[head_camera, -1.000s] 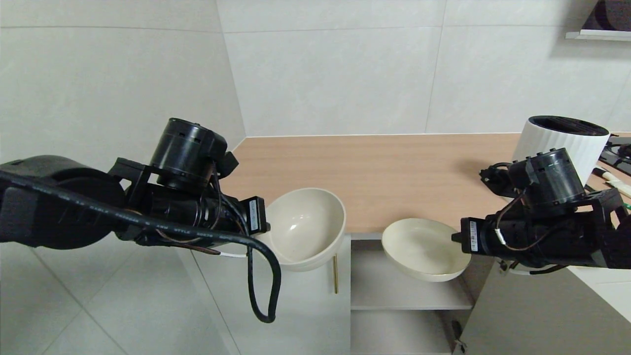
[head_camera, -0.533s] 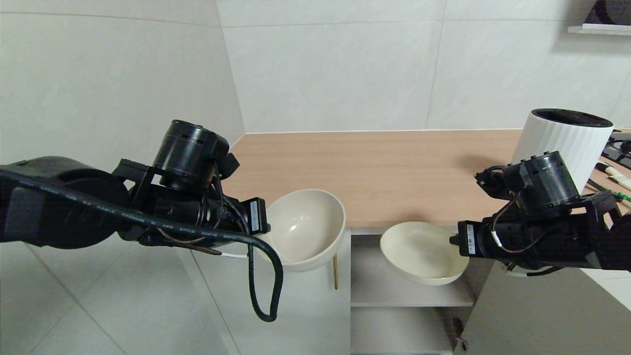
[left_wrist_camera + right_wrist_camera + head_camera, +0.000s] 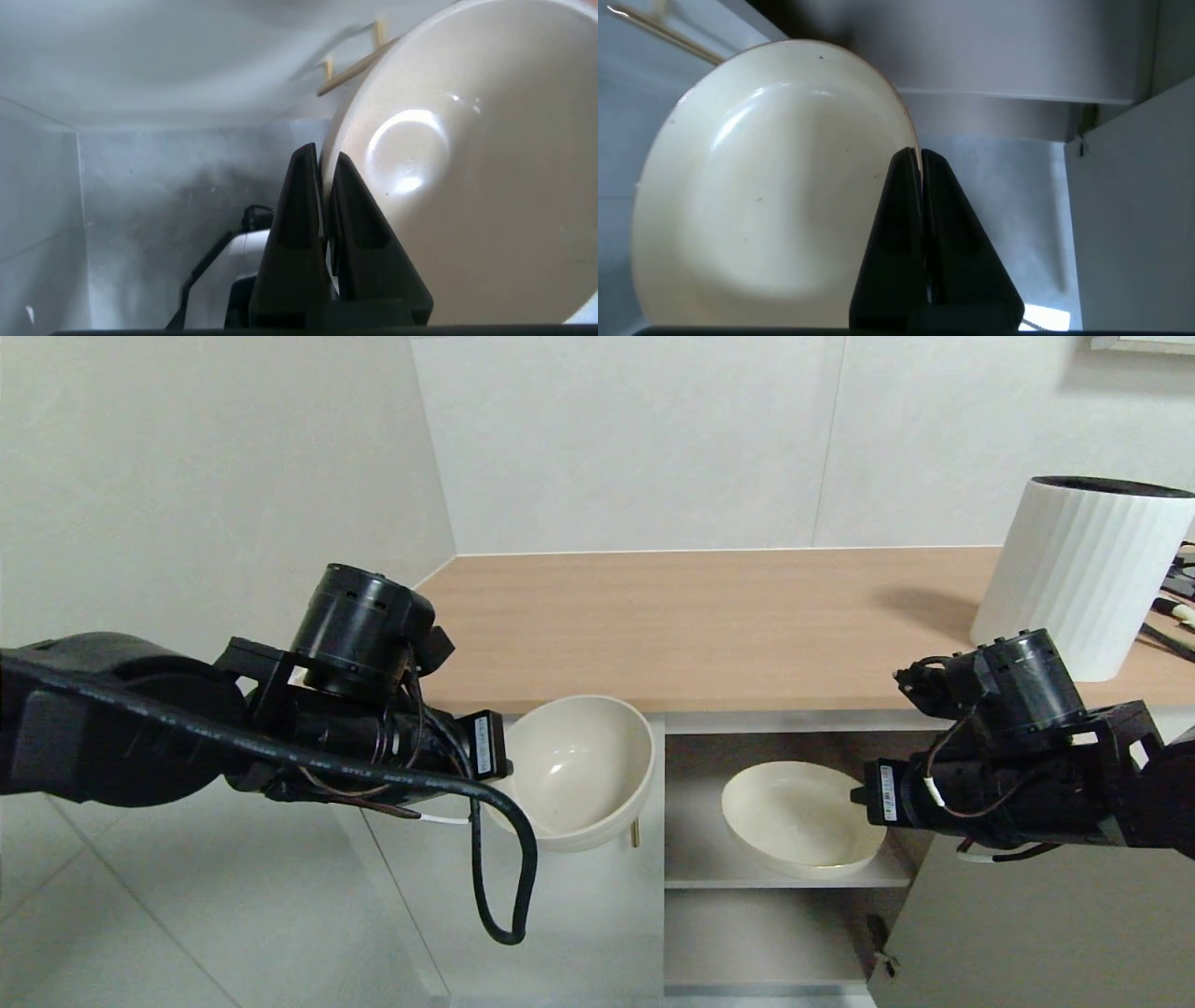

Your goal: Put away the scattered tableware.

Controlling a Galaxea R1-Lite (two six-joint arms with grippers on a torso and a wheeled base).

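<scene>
The deep cream bowl [image 3: 579, 770] was held by its rim in the left claw [image 3: 320, 161], which was pinched narrowly on it, just left of the open cabinet shelf [image 3: 784, 879]. The shallow cream dish [image 3: 803, 814] was clamped at its rim by the right claw [image 3: 921, 161], low over that shelf; contact could not be told.

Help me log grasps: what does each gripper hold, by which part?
Left gripper: deep bowl, by its rim. Right gripper: shallow bowl, by its rim.
</scene>
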